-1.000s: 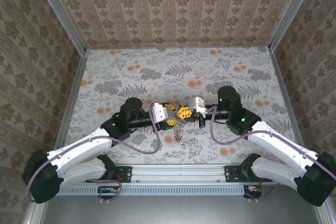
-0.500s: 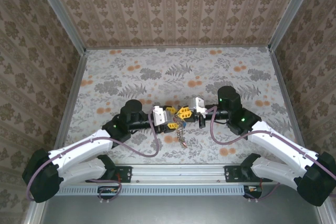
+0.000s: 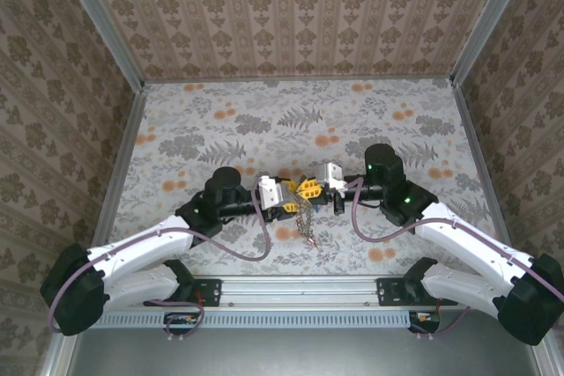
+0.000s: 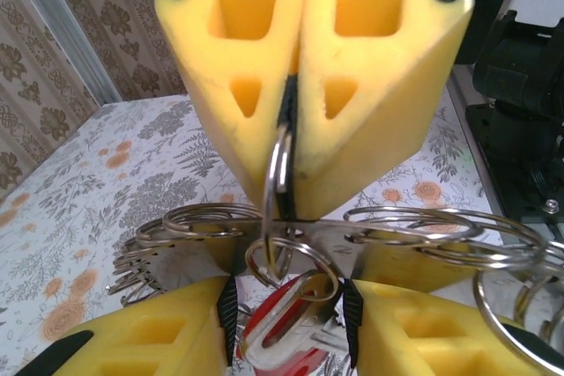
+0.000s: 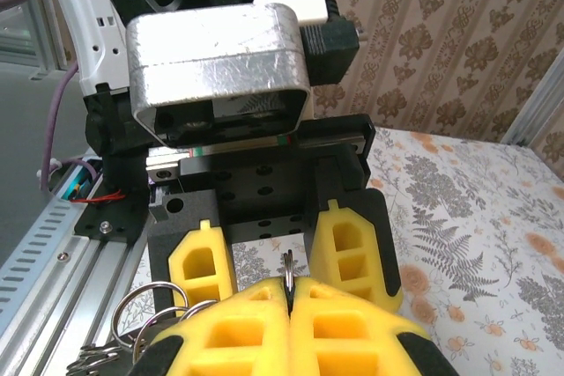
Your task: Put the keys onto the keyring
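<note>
Currently meeting tip to tip: clenching a thin split ring (image 4: 277, 169) in right gripper (image 5: 289, 288), closing left gripper around red key (image 4: 295, 363); dangling keyring (image 3: 306, 217), grey metal bunch, just below both, over floral table (image 3: 220, 121).

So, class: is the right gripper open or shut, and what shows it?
Shut. The right gripper has its yellow fingers pressed together, a thin metal ring pinched between them.
</note>
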Available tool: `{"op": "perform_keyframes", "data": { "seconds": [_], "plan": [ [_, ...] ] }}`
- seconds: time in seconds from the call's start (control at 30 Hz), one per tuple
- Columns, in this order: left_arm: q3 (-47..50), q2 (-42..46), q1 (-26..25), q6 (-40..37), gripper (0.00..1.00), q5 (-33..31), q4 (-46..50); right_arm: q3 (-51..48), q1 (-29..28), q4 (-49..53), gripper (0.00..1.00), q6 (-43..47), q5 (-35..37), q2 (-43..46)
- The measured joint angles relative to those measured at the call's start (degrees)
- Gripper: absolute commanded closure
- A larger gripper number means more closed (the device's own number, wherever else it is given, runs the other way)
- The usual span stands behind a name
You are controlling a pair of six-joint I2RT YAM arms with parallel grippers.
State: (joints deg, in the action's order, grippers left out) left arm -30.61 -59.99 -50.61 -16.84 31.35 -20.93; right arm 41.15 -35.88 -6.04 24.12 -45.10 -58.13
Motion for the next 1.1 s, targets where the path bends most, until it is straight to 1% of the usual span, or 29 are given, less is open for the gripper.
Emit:
{"op": "perform_keyframes", "data": {
  "seconds": [0.07, 0.2, 0.3, 0.4, 0.53, 0.7, 0.83, 0.97, 1.1],
  "plan": [
    [0.02, -0.87, 0.00, 0.63, 0.61, 0.02, -0.63, 0.00, 0.00, 0.00, 1.00, 0.00, 0.00, 0.00],
    [0.26, -2.23, 0.00, 1.49, 0.67, 0.44, -2.21, 0.00, 0.00, 0.02, 1.00, 0.00, 0.00, 0.00],
    [0.46, -2.43, 0.00, 1.99, 0.75, 0.46, -2.60, 0.02, 0.00, 0.02, 1.00, 0.17, 0.00, 0.00],
    [0.48, -2.43, 0.02, 2.25, 0.81, 0.59, -2.73, 0.04, 0.00, 0.07, 1.00, 0.24, 0.00, 0.00],
    [0.55, -1.22, 0.24, 2.25, 0.86, 0.55, -1.77, 0.04, 0.00, 0.26, 1.00, 0.63, 0.00, 0.00],
    [0.59, 3.52, 1.79, 0.94, 0.93, 0.59, 2.82, 0.46, 0.00, 1.55, 1.00, 1.31, 0.07, 0.00],
    [0.55, 7.67, 3.52, -0.83, 0.97, 1.31, 6.84, 0.98, -0.02, 3.10, 1.00, 1.73, 0.76, -0.26],
    [-0.72, 8.76, 3.69, -2.82, 1.00, 2.03, 11.80, 2.25, -0.50, 5.57, 1.00, 3.02, 1.03, -1.05],
    [-4.13, 8.22, 3.89, -5.27, 1.00, 2.69, 17.49, 3.50, -0.76, 8.09, 1.00, 4.26, 1.60, -1.40]
  ]
}}
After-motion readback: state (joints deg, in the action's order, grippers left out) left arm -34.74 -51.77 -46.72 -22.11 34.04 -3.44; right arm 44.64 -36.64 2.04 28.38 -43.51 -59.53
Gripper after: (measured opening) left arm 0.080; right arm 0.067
